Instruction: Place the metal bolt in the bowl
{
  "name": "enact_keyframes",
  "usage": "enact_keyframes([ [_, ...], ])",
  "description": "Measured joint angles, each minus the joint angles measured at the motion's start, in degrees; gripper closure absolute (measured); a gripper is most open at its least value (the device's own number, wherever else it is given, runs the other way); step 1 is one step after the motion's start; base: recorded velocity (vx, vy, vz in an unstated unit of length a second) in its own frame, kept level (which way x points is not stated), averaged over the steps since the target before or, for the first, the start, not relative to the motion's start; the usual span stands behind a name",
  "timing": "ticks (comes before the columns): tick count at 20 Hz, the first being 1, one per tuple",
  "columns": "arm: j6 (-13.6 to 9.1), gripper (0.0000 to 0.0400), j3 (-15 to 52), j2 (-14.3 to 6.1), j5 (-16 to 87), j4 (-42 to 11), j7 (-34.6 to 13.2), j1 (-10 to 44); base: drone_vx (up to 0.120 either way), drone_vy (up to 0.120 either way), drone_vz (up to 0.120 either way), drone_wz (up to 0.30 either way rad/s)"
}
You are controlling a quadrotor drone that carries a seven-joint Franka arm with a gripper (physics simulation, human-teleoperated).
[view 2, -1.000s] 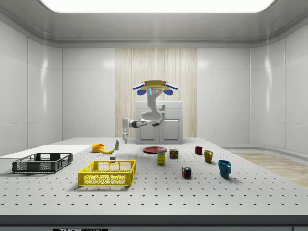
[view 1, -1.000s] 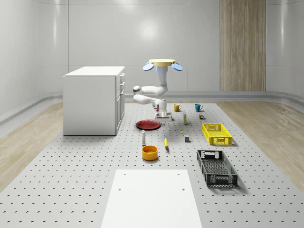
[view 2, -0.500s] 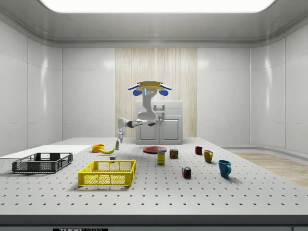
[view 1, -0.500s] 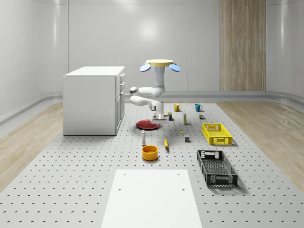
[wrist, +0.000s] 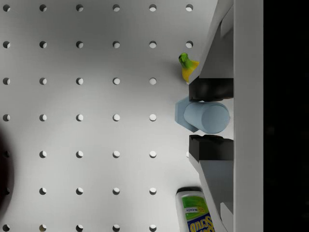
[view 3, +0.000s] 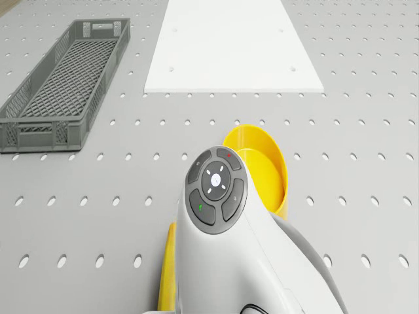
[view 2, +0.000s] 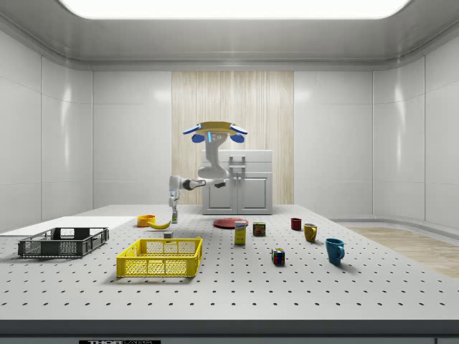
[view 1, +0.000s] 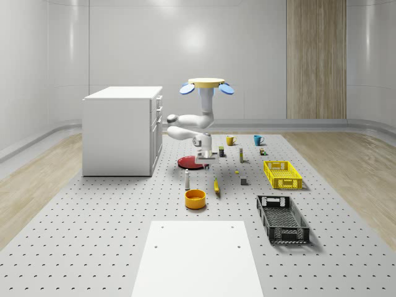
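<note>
Whole-scene camera looks down from far off, side camera sits low; both share the pegboard surface (view 1: 93,235).

Hidden and cut-off parts

The banana (wrist: 189,69) is half behind a fingertip (wrist: 208,89) — the bottle (wrist: 198,215) is cut by the edge, and the arm (view 3: 242,261) covers part of the bowl (view 3: 262,163).

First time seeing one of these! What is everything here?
metal bolt: one, blue-grey, between the jaws
bowl: one, orange, by the white board
banana: one, yellow, beside the bowl
bottle: one, white, near the bowl
plate: one, red, near the cabinet
cabinet: one, white, whole-scene view's left
crates: two, yellow and black, whole-scene view's right
mugs: three, red, yellow, blue, table's far end
drone: one, yellow and blue, hovering near the plate
jaws: one pair, black, shut on the bolt
</note>
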State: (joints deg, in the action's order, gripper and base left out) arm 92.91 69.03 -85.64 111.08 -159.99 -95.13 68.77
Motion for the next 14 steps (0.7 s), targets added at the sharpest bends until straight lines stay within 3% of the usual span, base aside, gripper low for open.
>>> enact_keyframes([
  [4, 0.04, 0.0300, 0.00, -0.04, -0.02, 0.00, -0.01, 0.02, 0.120, -0.120, 0.000, 0.000],
  [10, 0.09, 0.0300, 0.01, -0.09, -0.04, 0.01, -0.03, 0.04, 0.120, -0.007, 0.000, 0.000],
  [14, 0.12, 0.0300, 0.02, -0.13, -0.06, 0.01, -0.04, 0.05, 0.120, -0.110, 0.000, 0.000],
])
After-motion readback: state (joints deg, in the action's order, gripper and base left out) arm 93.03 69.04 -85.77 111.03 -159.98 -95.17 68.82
